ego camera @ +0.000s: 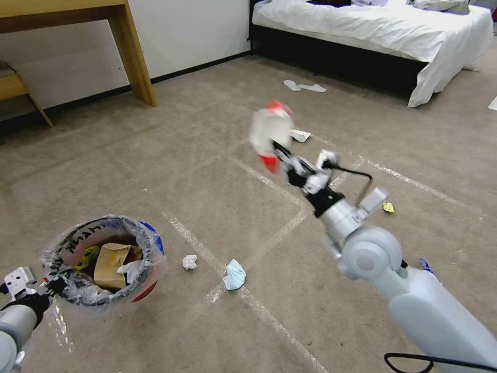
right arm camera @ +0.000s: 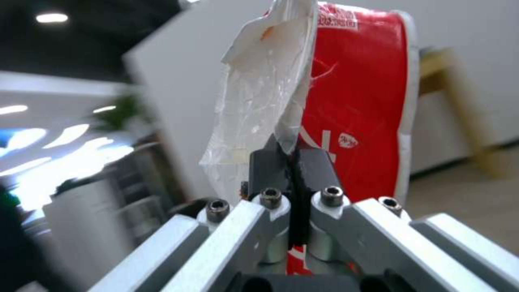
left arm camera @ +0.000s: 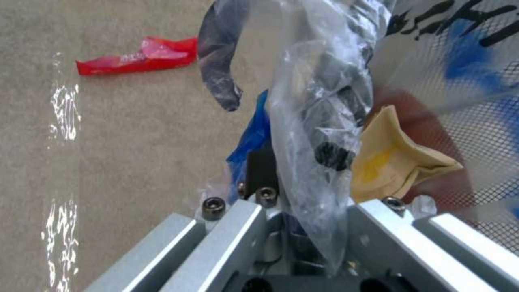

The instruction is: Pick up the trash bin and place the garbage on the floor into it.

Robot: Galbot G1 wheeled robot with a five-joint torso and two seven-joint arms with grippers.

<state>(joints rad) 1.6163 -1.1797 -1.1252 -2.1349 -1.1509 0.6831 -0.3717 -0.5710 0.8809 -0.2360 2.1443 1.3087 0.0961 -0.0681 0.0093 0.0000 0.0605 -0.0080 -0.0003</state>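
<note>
I am pinching a red-and-white wrapper (right arm camera: pixel 346 101) in the right gripper (right arm camera: pixel 292 162), jaws shut tight on its edge, lifting it clear of the floor (ego camera: pixel 155 155). My left gripper (left arm camera: pixel 294 170) is clamping the bin (ego camera: pixel 103 259) by its rim and bag, holding it up for the drop. Below, between the two, a tissue (ego camera: pixel 190 261) and mask (ego camera: pixel 234 274) are waiting.

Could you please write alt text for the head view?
The right gripper holds a red-and-white wrapper above the carpet. The left gripper holds the bin, with a paper bag inside. A tissue and mask lie nearby.
</note>
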